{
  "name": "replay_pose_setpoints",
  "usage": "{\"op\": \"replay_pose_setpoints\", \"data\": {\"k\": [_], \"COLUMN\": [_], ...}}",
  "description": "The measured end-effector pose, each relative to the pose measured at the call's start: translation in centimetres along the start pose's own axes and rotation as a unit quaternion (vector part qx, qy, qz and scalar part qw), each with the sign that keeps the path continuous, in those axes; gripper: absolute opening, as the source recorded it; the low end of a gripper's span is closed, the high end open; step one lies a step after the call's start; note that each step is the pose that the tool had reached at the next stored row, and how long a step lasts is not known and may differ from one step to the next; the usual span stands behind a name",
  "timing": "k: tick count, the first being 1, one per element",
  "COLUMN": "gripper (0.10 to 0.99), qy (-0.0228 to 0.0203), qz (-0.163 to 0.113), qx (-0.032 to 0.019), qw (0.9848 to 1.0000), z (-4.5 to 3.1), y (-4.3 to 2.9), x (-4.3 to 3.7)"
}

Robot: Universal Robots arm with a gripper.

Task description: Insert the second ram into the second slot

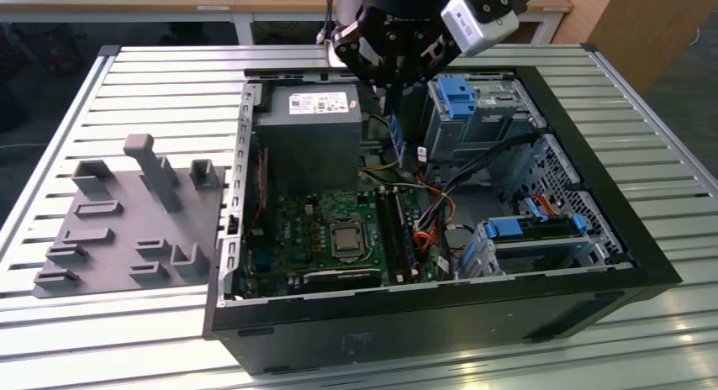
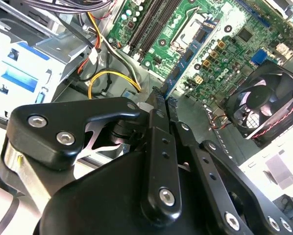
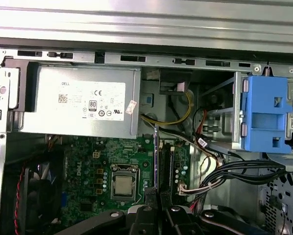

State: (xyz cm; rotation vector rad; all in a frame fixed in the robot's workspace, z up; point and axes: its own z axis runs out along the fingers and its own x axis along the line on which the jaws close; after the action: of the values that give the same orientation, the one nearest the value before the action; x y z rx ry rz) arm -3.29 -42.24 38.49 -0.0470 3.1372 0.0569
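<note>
The second ram [image 1: 398,136], thin and dark blue, hangs upright above the motherboard [image 1: 319,230].

Bright, even overhead light lays pale glare on the table slats [image 1: 168,79] in the exterior view, leaves the inside of the computer case [image 1: 393,339] shadowed, bleaches the drive cage [image 2: 19,63] in the second wrist view, and glints softly off the black gripper [image 2: 159,98].

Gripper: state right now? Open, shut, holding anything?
Gripper: shut on the second ram, which hangs over the motherboard.

The pincer [image 2: 162,99] points down, jaws clamped narrowly together.
</note>
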Motion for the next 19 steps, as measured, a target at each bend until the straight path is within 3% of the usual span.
{"op": "replay_pose_setpoints", "data": {"k": [19], "gripper": [0.137], "qy": [-0.0021], "qz": [0.056], "qx": [0.0002], "qw": [0.9984], "z": [0.00], "y": [0.00], "x": [0.00]}}
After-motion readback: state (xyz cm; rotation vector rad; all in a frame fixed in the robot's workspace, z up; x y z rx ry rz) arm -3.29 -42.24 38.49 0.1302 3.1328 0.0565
